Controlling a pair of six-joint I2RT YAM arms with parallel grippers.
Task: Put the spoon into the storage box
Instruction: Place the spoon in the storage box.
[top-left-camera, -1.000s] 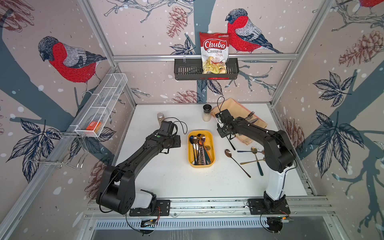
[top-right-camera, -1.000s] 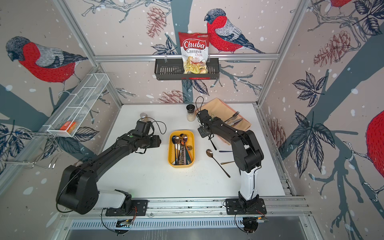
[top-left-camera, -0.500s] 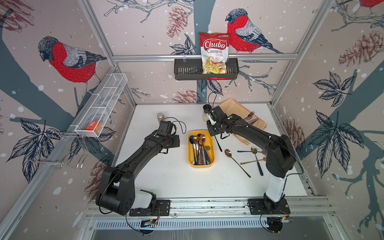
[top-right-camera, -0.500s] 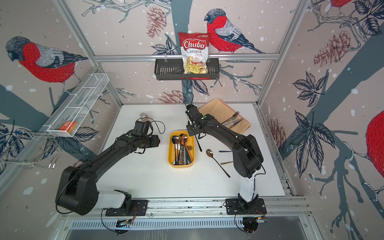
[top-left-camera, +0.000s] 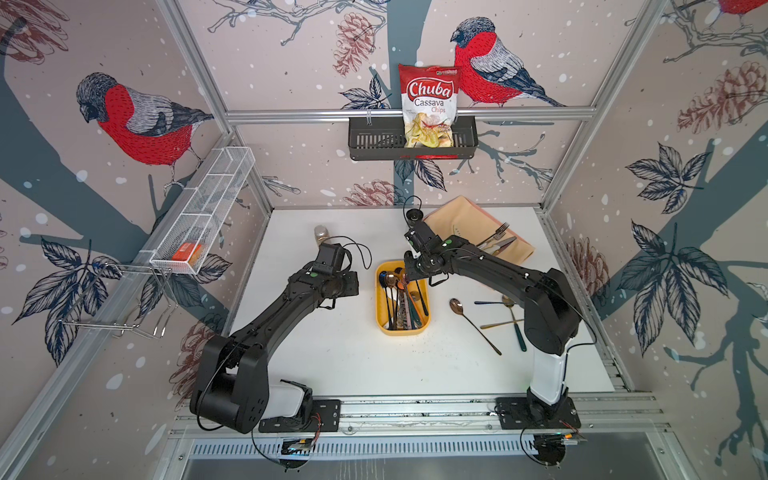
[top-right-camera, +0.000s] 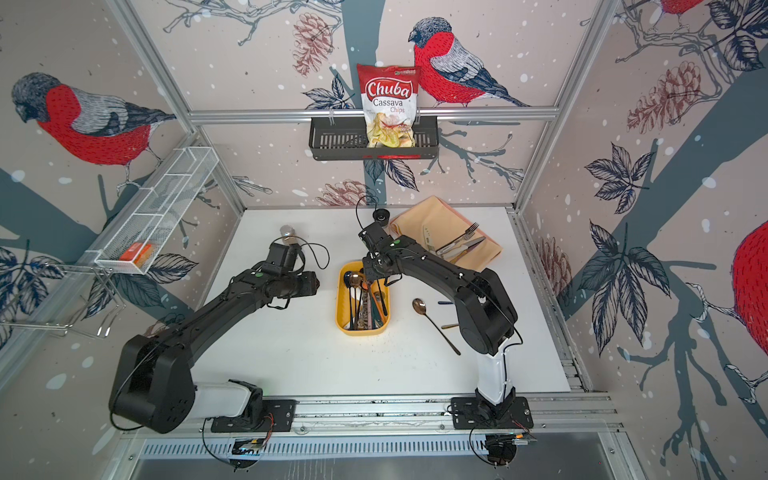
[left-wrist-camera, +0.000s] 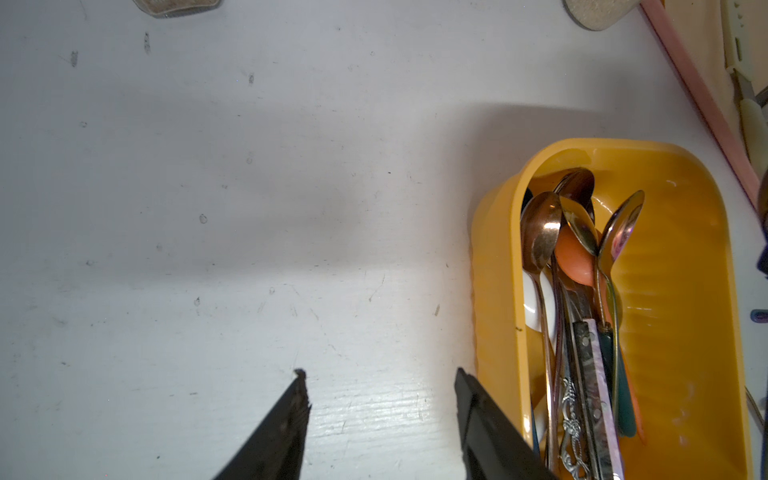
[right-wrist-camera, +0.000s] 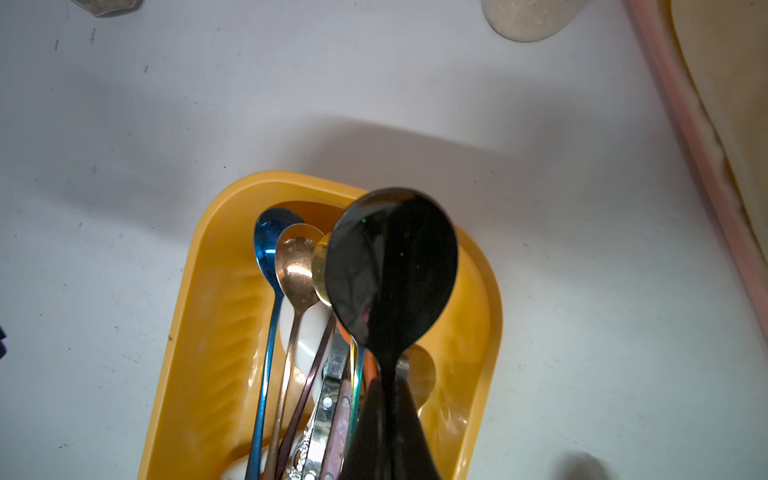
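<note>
one black spoon (right-wrist-camera: 392, 266) | clamped in right hand (right-wrist-camera: 388, 399) | over storage box (right-wrist-camera: 208, 316) | left hand (left-wrist-camera: 380, 390) apart

Robot lab cell, aluminium frame (top-left-camera: 291, 114), bird-print panels (top-left-camera: 141, 120), left arm (top-left-camera: 266, 320), right arm (top-left-camera: 498, 270), both bolted to a rail (top-left-camera: 415, 409)

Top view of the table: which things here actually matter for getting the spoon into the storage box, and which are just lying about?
In the job: black spoon in the right gripper; yellow storage box; probably the copper spoon lying beside it.
Just lying about: chips bag; dark wall basket; white wire basket; napkin with fork and knife; shaker.
</note>
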